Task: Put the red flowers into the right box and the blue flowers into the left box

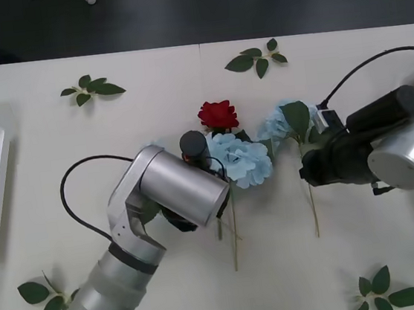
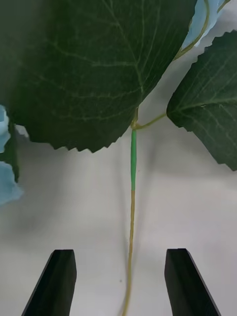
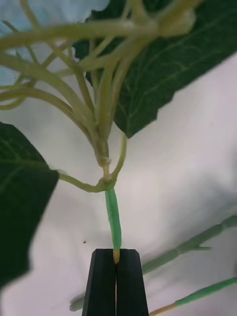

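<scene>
A deep red rose (image 1: 217,114) lies beside pale sky-blue blooms (image 1: 240,159), whose leaves (image 2: 94,64) are dark green with lighter veins and sawtooth edges. The stem (image 2: 132,207) is bright green fading to yellowish tan. The bench (image 1: 207,289) is off-white. Both arms are silver-grey with black wrists; the fingers (image 2: 54,284) are matte black. Loose sprigs (image 1: 92,89) at upper left are dark green.

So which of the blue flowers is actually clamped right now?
The blue flower mostly hidden under the left arm: the left gripper is shut on its stem. The blue flower on the right only lies between the right gripper's open fingers.
</scene>
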